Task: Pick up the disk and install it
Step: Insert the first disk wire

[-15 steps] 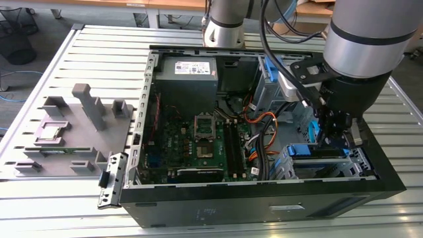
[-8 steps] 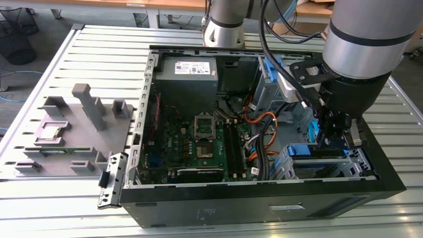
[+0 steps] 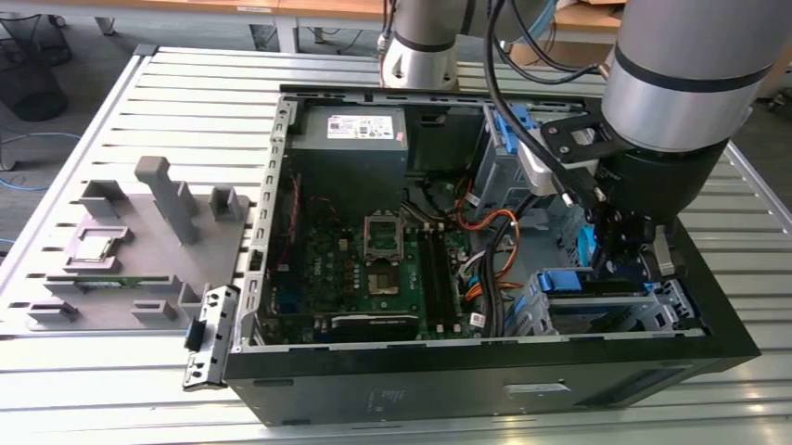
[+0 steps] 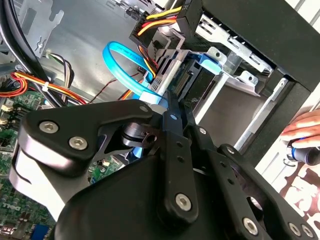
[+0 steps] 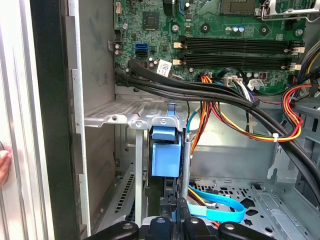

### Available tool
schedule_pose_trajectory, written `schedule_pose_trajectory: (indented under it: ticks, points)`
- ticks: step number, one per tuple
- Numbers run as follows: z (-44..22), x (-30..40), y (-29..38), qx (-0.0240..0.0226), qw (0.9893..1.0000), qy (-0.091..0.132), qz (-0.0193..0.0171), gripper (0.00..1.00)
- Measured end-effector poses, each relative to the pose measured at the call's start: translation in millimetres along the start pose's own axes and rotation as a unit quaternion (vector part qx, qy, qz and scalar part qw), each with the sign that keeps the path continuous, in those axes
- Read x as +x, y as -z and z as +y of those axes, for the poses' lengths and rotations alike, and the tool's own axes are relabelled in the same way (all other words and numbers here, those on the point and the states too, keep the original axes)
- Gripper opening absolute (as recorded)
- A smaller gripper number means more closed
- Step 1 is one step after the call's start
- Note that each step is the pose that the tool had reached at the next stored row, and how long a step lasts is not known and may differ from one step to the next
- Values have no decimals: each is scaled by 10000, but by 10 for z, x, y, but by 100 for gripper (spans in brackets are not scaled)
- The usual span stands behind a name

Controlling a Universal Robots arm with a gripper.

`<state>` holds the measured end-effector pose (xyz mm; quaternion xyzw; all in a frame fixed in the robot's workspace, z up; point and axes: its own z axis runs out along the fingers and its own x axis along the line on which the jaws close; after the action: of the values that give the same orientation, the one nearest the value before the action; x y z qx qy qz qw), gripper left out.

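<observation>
Slatted metal table (image 3: 210, 83) carries an open computer case (image 3: 495, 371), motherboard (image 3: 371, 260) exposed. Disk (image 5: 165, 157) sits in the drive cage (image 5: 125, 117) at the case's front corner, its blue bracket end showing. Gripper (image 5: 176, 202) hangs just over that bracket inside the case, jaws drawn together with nothing seen between them. Contact with the bracket: cannot tell. Person's hand (image 4: 305, 130) rests just outside the case wall.

Robotics lab, slotted metal workbench (image 3: 185, 88), opened computer case (image 3: 495, 375), wire wastebasket (image 3: 31, 79)
</observation>
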<state>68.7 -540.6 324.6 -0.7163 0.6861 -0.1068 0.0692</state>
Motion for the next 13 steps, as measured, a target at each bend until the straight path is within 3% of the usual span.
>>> schedule_pose_trajectory:
  ticks: [6, 8, 9, 13]
  points:
    - [1, 0, -4, 0, 10000, -1, -4, 16]
    - [1, 0, -5, 1, 10000, -1, -4, 18]
    - [1, 0, -5, 1, 10000, -1, -3, 24]
    - [0, 0, -3, 1, 10000, -1, -3, 24]
